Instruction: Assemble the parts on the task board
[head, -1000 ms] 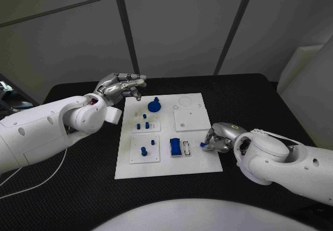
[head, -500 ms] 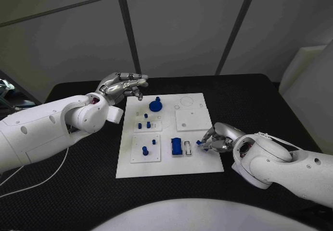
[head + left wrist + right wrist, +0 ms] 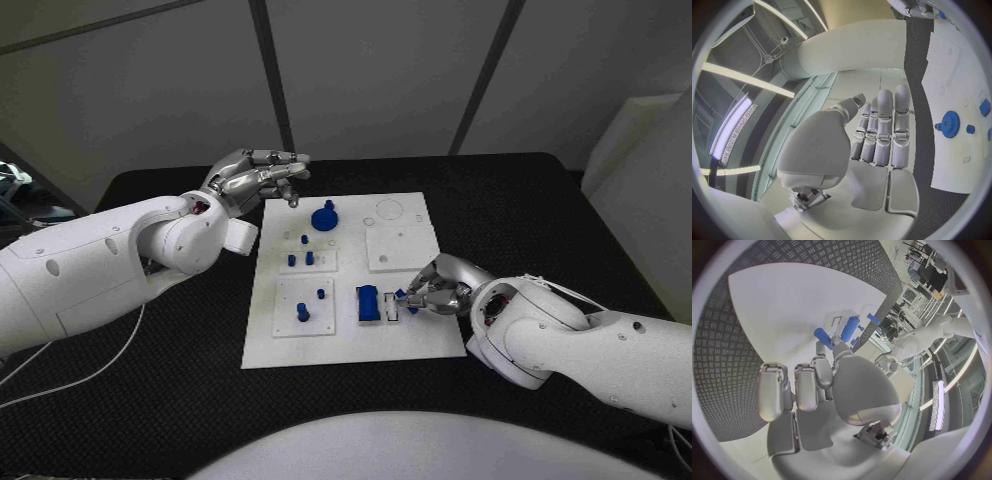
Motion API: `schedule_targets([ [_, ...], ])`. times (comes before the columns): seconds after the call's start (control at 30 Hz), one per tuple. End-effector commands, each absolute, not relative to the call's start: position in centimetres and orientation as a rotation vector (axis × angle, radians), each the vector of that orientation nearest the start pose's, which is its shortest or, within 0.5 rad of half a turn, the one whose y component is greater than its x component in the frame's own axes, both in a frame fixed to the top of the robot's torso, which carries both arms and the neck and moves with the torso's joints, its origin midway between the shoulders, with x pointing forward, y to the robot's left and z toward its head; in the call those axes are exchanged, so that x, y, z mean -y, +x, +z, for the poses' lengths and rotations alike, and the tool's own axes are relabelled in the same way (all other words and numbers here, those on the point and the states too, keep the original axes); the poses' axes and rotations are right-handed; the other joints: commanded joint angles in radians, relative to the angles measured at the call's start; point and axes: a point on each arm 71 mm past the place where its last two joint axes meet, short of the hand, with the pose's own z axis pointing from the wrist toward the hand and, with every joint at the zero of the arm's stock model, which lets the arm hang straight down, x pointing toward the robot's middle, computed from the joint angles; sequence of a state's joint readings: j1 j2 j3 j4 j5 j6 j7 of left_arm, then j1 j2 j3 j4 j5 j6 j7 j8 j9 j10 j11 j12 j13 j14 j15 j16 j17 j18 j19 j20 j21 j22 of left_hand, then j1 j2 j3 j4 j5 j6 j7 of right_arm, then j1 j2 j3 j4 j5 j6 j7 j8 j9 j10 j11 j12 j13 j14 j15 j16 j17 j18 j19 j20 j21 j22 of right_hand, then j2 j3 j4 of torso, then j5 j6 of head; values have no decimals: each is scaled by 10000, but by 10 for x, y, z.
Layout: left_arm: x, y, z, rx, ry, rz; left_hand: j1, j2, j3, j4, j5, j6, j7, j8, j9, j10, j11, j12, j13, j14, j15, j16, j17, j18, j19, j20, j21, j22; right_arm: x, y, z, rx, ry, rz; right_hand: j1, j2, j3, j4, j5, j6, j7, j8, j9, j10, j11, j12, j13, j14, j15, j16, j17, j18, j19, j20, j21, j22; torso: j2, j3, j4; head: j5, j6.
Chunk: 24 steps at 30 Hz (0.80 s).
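Right robot hand (image 3: 437,288) pinches a small blue piece (image 3: 402,296) just above the white board (image 3: 404,335), beside the blue block (image 3: 366,303). Farther back, left robot hand (image 3: 255,178) hovers with fingers curled on nothing, near the blue gear (image 3: 323,217), over the black tabletop (image 3: 173,400).

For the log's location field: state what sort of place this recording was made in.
Most likely a robotics lab or test cell. A black table carries a white task board with small blue parts for assembly trials, grey panel walls stand behind it, and the right wrist view shows this robot's own left arm in front of the room's equipment.
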<state>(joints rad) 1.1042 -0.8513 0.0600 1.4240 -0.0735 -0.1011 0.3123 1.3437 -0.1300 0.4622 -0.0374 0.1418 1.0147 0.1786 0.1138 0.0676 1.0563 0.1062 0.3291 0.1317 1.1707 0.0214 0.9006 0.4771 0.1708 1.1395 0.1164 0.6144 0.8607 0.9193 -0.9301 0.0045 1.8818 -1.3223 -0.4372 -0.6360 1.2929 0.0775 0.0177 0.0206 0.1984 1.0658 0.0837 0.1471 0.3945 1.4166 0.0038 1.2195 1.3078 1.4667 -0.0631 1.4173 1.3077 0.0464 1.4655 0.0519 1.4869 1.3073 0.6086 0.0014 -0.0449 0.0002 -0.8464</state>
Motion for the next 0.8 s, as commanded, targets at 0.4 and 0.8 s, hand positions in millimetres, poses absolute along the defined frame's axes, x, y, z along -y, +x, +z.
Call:
schedule_targets([
  [0.4,-232,497,-198,-15260,-11195,-16259,-20,32,-47,-35,-29,-40,9,-50,-6,-71,0,69,6,-72,24,54,-11,123,-29,33,-68,-10,159,371,-270,-21108,3670,5510,-797,-298,-295,534,988,383,-115,211,138,94,-85,35,96,576,-56,12,155,-164,296,-63,35,1541,-5,4,-16,120,-66],
  [0.8,-231,496,-196,-15208,-11140,-16340,-27,38,-48,-28,-30,-40,11,-48,-5,-73,2,73,6,-72,26,56,-15,122,-28,34,-71,-11,157,374,-274,-21223,3681,5423,-913,-295,-363,662,1077,422,-143,294,195,95,-106,28,94,575,-75,7,151,-165,298,-84,34,1543,4,10,-11,193,-79],
])
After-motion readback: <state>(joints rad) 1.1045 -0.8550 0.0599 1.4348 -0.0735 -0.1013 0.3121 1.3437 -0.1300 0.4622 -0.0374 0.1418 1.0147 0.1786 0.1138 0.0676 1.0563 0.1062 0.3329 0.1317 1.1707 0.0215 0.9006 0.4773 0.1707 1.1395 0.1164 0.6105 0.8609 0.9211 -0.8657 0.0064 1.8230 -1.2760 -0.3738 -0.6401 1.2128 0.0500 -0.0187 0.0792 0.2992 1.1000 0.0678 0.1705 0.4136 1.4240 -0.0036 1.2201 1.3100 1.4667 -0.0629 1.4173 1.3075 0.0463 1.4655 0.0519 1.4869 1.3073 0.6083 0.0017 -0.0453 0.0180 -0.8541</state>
